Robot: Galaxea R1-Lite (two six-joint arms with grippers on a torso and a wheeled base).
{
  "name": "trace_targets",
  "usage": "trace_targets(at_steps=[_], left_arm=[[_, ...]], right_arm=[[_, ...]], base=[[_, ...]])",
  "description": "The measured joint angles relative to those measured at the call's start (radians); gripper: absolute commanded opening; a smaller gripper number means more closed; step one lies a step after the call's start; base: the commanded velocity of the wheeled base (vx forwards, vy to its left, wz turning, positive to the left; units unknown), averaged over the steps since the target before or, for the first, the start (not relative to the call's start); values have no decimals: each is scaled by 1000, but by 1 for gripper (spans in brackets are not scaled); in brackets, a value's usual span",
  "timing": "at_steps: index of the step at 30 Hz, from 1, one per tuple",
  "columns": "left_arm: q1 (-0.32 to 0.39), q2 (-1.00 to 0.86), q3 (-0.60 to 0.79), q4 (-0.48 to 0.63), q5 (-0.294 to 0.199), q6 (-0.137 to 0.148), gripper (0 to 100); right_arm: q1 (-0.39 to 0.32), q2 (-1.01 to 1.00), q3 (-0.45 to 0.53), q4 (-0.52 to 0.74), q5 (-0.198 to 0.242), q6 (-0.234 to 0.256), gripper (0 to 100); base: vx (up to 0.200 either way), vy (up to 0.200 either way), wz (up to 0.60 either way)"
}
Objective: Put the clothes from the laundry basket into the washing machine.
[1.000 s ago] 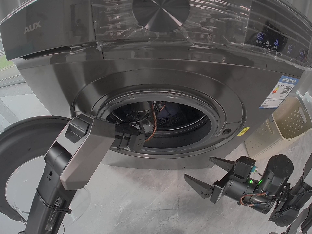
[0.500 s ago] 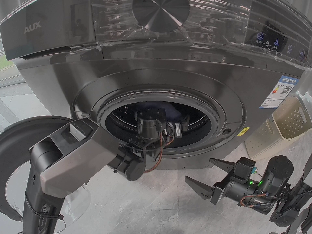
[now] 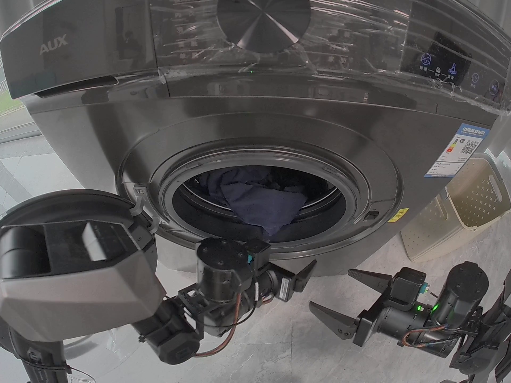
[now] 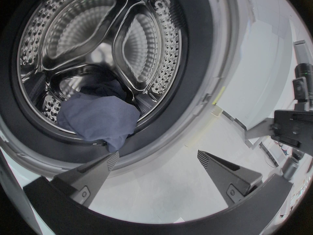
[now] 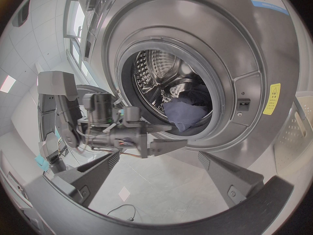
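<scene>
Both left gripper (image 4: pixel 156 154) and right gripper (image 3: pixel 331 289) are held empty, fingers apart. Dark blue cloth garment (image 3: pixel 255 198) is draped inside grey steel washing machine (image 3: pixel 319 128). Deposit judged done; cream perforated laundry basket (image 3: pixel 474 203) is to be reached next.

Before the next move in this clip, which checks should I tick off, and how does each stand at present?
1. Left gripper open and empty: ok, it is outside the drum.
2. Right gripper open and empty: ok, it is low in front of the washing machine.
3. Blue garment fully inside the drum: not ok, a corner drapes over the door seal.
4. Drum opening free of arms: ok.
5. Clothes left in the laundry basket: cannot tell, its inside is hidden.
</scene>
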Motion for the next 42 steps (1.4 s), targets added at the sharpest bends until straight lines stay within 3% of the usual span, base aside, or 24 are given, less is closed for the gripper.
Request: trace_targets(at_steps=[9,15,19,26,30,34,42], left_arm=[[-76,-260,340,-116,1,9,100],[-89,-428,514,-201,10,11,100],[-91,-523,593,-210,24,12,100],[-69,-689,688,-190,57,14,100],[-37,-812,720,-102,65,16,100],[10,-961,737,61,69,19,100],[157,-1286,743,386,58,17,100]], right_arm=[[0,-140,70,15,-10,-1,100],[-82,-269,79,64,-14,-11,100],[-147,-372,81,176,-15,-19,100],[-234,-611,81,496,-26,-25,100],[-291,-774,81,664,-26,-27,100],[-362,-936,81,818,-25,-35,100],[-501,-1176,81,1006,-22,-46,100]], base=[[-22,0,0],[-67,0,0],[-100,0,0],[-29,0,0],[-150,0,0],[-100,0,0],[-125,0,0]])
